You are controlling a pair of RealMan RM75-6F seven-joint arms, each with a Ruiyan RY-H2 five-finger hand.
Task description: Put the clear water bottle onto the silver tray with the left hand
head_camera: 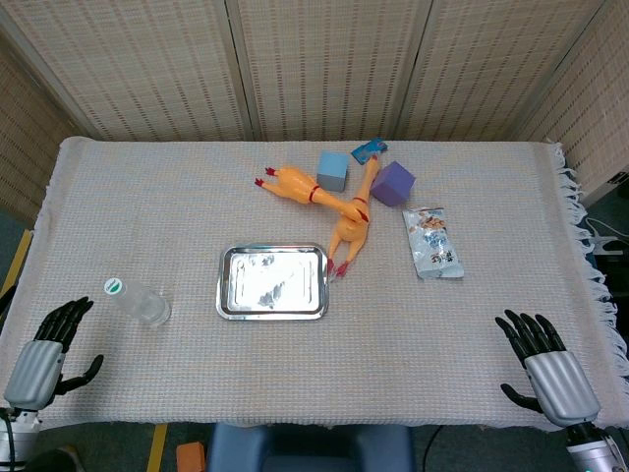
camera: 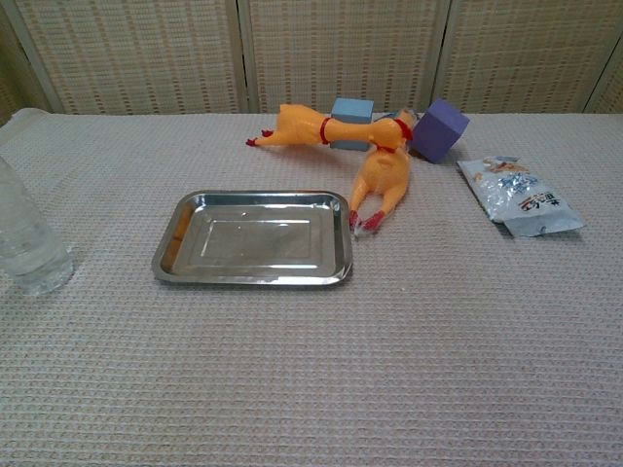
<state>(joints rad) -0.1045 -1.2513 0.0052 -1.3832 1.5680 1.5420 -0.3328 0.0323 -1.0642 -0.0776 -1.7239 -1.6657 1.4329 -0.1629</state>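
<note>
Left hand (head_camera: 41, 356) sits at the near-left corner of the table, fingers spread and pointing up-table, thumb out to its right; it holds nothing. It shows only in the head view.

Clear water bottle (head_camera: 138, 303) stands upright just ahead of the left hand and slightly to its right, near but not touching the fingertips. Green-and-white cap on top. In the chest view the bottle (camera: 29, 241) is at the far left edge, partly cropped.

Silver tray (head_camera: 225, 295) lies flat further right of the bottle, well apart from it; its inside holds nothing, and it is far ahead-right of the left hand. Chest view shows the tray rim (camera: 251, 279) with a reflective floor.

Beyond the tray's far-right corner: two yellow rubber chickens. One chicken (head_camera: 291, 184) lies on its side across the table; the second chicken (head_camera: 350, 224) runs lengthwise, its red feet just beside the tray corner. Blue cube (head_camera: 333, 170) touches or nearly touches the first chicken. Purple cube (head_camera: 392, 183) sits just right of the chicken heads. A small blue packet (head_camera: 370, 149) lies behind them, detail too small to tell.

Snack bag (head_camera: 432, 243), clear and white, lies flat, far ahead and to the left of the right hand.

Right hand (head_camera: 546, 365) at the near-right corner, fingers spread, holding nothing.
</note>
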